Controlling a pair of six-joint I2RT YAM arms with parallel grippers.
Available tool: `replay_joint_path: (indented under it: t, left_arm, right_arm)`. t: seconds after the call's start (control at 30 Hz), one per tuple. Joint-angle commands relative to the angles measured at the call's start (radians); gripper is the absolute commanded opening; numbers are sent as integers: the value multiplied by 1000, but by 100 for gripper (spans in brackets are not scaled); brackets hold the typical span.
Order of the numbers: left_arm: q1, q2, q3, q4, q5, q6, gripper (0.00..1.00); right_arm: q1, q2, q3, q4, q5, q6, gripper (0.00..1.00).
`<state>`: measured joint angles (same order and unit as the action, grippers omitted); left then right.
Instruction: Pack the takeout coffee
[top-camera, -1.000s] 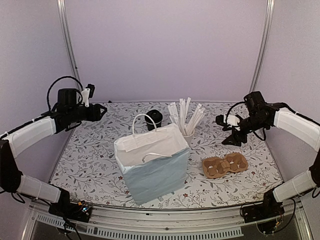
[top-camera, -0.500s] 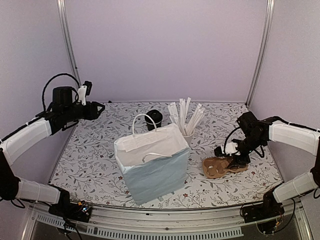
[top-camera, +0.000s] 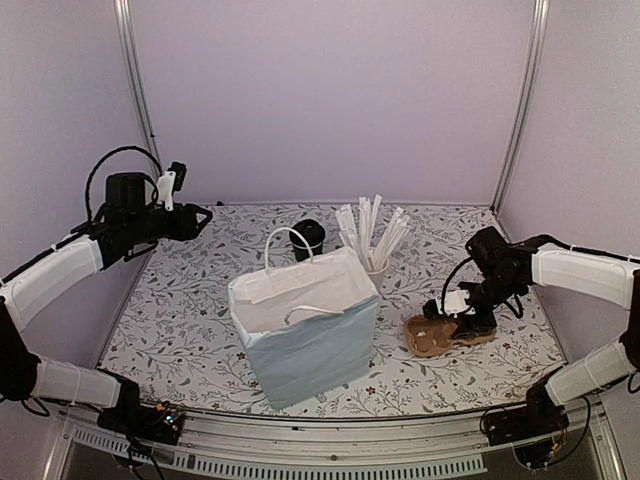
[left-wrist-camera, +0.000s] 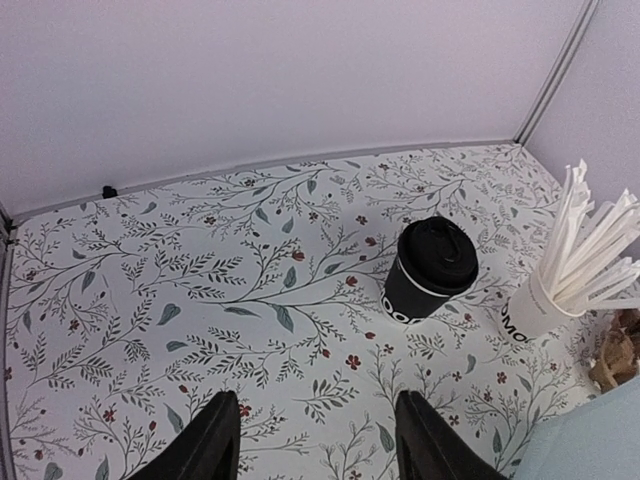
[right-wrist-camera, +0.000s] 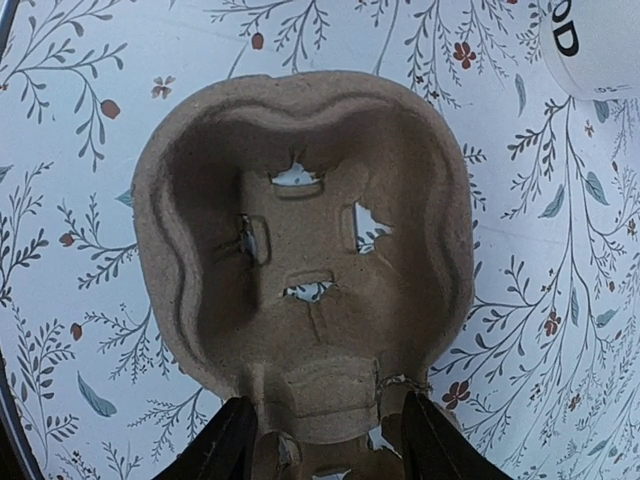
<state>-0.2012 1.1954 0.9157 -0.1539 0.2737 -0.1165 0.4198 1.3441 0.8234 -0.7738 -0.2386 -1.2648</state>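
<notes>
Top view, left gripper (top-camera: 200, 218): raised above the table's (top-camera: 180, 310) far left corner, fingers apart, nothing between them.
Top view, takeout coffee (top-camera: 309, 238): upright on the table, lid on, well beyond those fingertips, behind the white paper bag (top-camera: 305, 320).
Top view, right gripper (top-camera: 455, 320): down at the cup carrier (top-camera: 430, 338), which lies flat just beside the bag.
Left wrist view, fingers (left-wrist-camera: 210, 445): spread wide, bare floral table between them.
Left wrist view, takeout coffee (left-wrist-camera: 430, 270): ahead of the right finger, well apart from it; the straw cup (left-wrist-camera: 530, 310) stands further right.
Right wrist view, fingers (right-wrist-camera: 232, 445): one on each side of the cup carrier's (right-wrist-camera: 300, 250) narrow middle, seemingly against it; I cannot tell whether they are pinching it.
Right wrist view, takeout coffee: not in view.
</notes>
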Motion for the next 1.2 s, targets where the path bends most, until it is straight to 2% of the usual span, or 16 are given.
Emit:
replay_joint_path:
  t: [0.0,0.57,0.8,1.17]
  left_arm:
    - [-10,-17,29,-15,11,14,54]
    - [-14,-16,32,-18,29,16,53]
    - [-16,-15,31,-19,31,17,53]
    - [-17,-13,31,-20,36,17,52]
  right_arm:
    - [36,40,19,-13,15,7,52]
    - [43,87,25,10,48,22,48]
    - [55,101,25,10,29,40,41]
    - [72,108,34,-13,-11,56,44]
